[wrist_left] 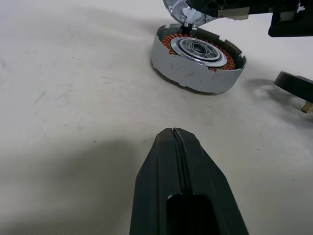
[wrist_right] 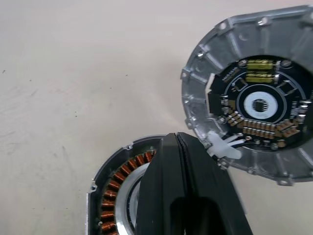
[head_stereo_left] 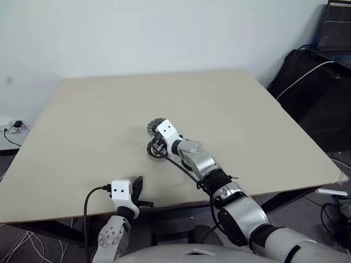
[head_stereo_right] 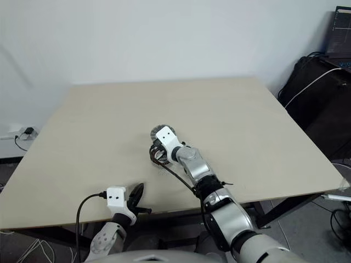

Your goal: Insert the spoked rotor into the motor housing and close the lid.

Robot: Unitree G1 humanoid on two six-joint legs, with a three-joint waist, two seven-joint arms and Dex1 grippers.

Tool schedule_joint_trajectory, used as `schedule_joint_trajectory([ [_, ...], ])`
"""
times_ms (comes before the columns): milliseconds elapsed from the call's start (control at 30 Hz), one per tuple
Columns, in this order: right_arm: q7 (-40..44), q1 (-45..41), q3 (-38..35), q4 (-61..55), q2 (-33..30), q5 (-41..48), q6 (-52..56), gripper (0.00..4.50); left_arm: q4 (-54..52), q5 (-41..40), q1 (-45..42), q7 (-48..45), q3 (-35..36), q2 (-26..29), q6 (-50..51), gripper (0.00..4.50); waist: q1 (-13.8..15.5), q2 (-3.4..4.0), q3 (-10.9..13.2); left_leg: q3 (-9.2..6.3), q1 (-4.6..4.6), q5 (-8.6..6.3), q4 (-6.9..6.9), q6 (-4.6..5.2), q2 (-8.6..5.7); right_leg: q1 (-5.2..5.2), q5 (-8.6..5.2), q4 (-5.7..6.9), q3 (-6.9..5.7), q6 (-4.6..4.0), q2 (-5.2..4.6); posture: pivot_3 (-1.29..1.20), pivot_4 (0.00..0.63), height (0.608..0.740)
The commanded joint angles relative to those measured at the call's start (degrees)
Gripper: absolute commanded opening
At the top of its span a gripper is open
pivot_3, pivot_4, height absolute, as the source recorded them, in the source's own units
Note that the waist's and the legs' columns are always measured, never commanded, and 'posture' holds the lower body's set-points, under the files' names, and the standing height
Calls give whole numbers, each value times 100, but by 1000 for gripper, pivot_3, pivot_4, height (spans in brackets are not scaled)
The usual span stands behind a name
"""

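Showing copper coils, the motor housing (wrist_left: 198, 61) sits beside the ribbed lid (wrist_right: 254, 98).

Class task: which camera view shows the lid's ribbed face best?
The right wrist view: the lid is tilted up beside the motor housing, its ribs and dark centre plain. The left wrist view catches just its edge behind the housing; the eye views show a small grey disc past the right gripper.

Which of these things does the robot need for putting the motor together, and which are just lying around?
For the job:
- motor housing
- lid, tilted up next to it
- right gripper, shut, over the housing
- dark round piece beside the housing, maybe the spoked rotor, too cut off to tell

Just lying about, off the table:
- black bag
- laptop
- wall plug
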Motion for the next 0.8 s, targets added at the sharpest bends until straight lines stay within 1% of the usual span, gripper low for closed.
schedule_joint_trajectory([
  [33, -24, -16, 7, 147, 4, -62, 19, 26, -268, -50, -31, -17, -22, 12, -36, 0, -2, 0, 0, 0, 0, 0, 0, 1, 0, 0, 0, 0, 0, 0, 0, 0, 0, 740],
  [233, -189, -113, 146, 599, 47, -312, 266, 26, -307, -49, 1, -8, -23, 29, -29, 0, -7, 4, -5, 0, 5, -2, -1, -3, 1, 3, 0, 1, 2, -1, -10, 0, 0, 740],
  [433, -59, -125, -30, 138, 129, -102, 37, 26, -354, -61, 32, 1, -13, 35, -3, 0, -5, 2, -5, 0, 7, -11, 0, -19, 1, 5, 0, 2, 0, 0, -6, 0, 0, 740],
  [600, 48, -100, -132, -481, 127, 70, 55, 26, -364, -81, 35, -11, -14, 33, 20, 0, -4, 2, -2, 0, -1, 1, -1, 2, 0, -1, 0, 0, 1, 1, 2, 0, 0, 740],
  [667, 56, -71, -121, -517, 118, 51, 103, 26, -356, -81, 26, -17, -22, 30, 25, 0, -4, 3, -2, 0, 0, 1, -2, 1, 1, -1, 0, 0, 0, 0, 2, 0, 0, 740],
  [800, -18, -11, -64, -176, 72, -31, 139, 26, -353, -69, 15, -12, -32, 22, 24, 0, -3, 2, -2, 0, 0, -3, -2, -5, 1, 0, -1, -1, 0, 0, 0, 0, 0, 740],
])
